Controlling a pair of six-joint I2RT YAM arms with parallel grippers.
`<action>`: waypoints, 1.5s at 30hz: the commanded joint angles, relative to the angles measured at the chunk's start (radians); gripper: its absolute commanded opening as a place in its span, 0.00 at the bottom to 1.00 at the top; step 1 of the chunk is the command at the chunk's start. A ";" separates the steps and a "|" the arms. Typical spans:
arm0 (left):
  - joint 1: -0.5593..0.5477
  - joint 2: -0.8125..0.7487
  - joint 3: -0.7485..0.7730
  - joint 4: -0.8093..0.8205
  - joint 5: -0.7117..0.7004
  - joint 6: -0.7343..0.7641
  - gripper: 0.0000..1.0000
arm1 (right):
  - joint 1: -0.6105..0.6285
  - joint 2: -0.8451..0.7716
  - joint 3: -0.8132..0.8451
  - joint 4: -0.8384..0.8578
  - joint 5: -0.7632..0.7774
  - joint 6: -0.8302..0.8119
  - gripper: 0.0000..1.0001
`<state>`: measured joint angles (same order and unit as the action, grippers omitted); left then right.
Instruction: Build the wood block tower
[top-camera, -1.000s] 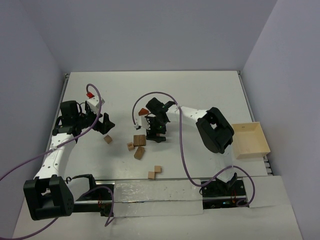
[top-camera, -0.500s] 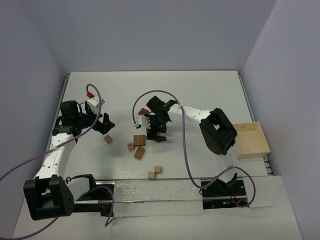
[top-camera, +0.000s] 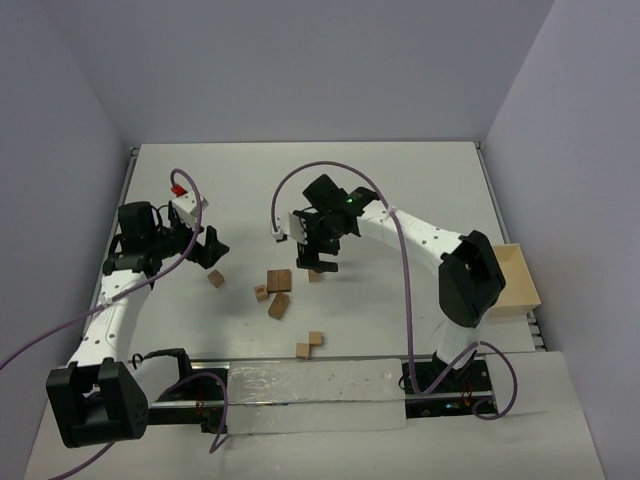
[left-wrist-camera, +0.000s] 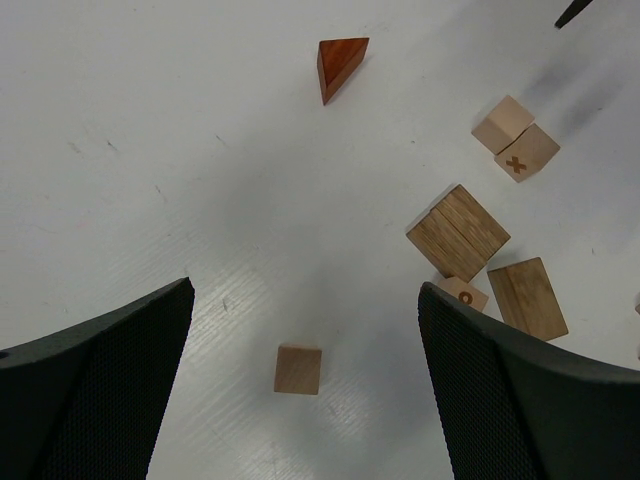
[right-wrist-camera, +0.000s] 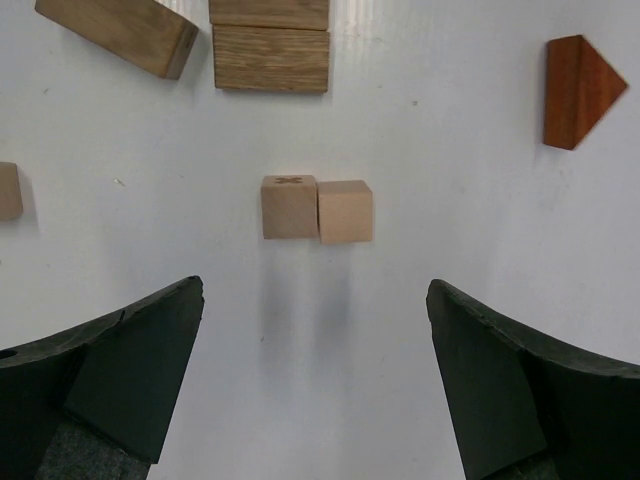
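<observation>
While no stack stands yet, the wood block tower exists only as loose parts near the middle of the table (top-camera: 400, 180), toward its near edge.

- Cube pair (right-wrist-camera: 317, 208): small, tan, touching side by side, one marked with a cross. It lies directly under the right gripper (right-wrist-camera: 315, 288), whose jaws are spread wide and grasp nothing.
- Lone cube (left-wrist-camera: 298, 369): lies just below the left gripper (left-wrist-camera: 305, 288), which is likewise spread and empty.
- Brick pair (left-wrist-camera: 458, 232), with a slanted brick (left-wrist-camera: 527, 298) beside it and a circle-marked cube (left-wrist-camera: 462, 292) tucked between them.
- Second cube pair (top-camera: 310, 345): nearest the near edge.
- Reddish-brown wedge (left-wrist-camera: 340, 65): lies apart, on the far side of the group.
- Pale tray (top-camera: 518, 280): sits at the right edge, partly behind the right arm.

Handling, as judged: the pieces are light, rigid and smooth-faced, so they are apt to slide or topple if nudged. Grip each across two opposite flat faces, centred and square. For the touching cubes, use the faces not shared with the neighbour. For the wedge, use only its parallel sides.
</observation>
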<state>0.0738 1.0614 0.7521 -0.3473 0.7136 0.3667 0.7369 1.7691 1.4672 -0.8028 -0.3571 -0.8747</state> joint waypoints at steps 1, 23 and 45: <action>0.006 -0.034 0.024 0.029 0.009 -0.029 0.99 | -0.081 -0.087 0.043 0.011 -0.021 0.182 0.97; 0.006 -0.020 0.045 0.051 -0.057 -0.154 0.99 | -0.146 -0.077 -0.350 0.439 0.293 1.013 0.42; 0.007 -0.020 0.006 0.104 -0.077 -0.200 0.99 | -0.089 0.104 -0.297 0.471 0.311 1.110 0.50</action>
<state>0.0738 1.0500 0.7597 -0.2874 0.6399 0.1757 0.6387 1.8484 1.1461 -0.3421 -0.0495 0.2151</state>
